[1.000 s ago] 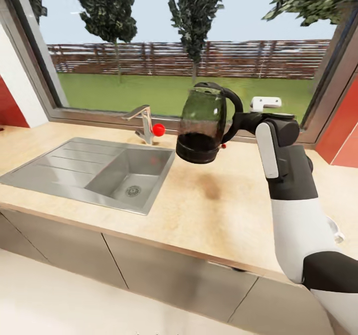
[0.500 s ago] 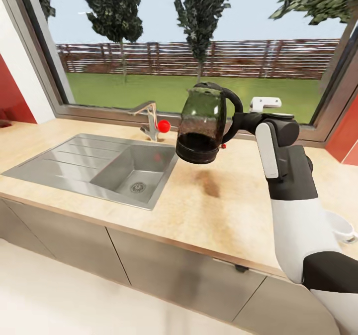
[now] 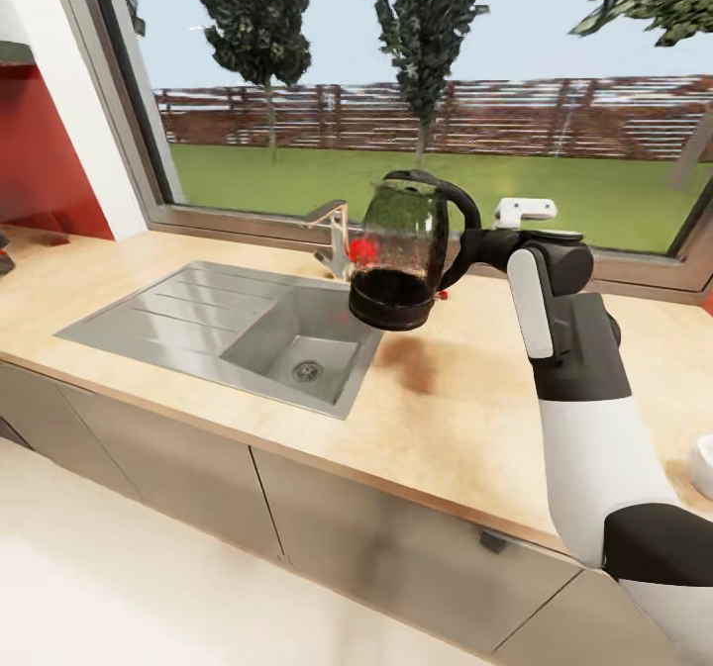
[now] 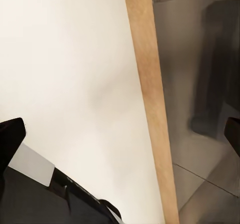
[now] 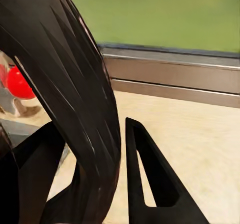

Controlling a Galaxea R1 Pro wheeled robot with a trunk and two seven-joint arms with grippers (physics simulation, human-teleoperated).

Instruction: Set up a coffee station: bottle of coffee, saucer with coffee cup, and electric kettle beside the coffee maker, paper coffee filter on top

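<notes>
I am carrying the electric kettle [image 3: 401, 250] in the air with my right gripper [image 3: 473, 247], whose fingers [image 5: 150, 179] are closed around its black loop handle (the firmest place to hold it). The kettle hangs above the kitchen countertop [image 3: 465, 419], just beside the sink [image 3: 248, 325] on its right edge and in front of the tap [image 3: 337, 240], tilted a little. It is a glass jug, so I judge it fairly heavy, rigid and breakable, likely to swing from the handle. My left gripper's [image 4: 120, 134] dark fingertips sit wide apart, holding nothing, near the counter's edge.
</notes>
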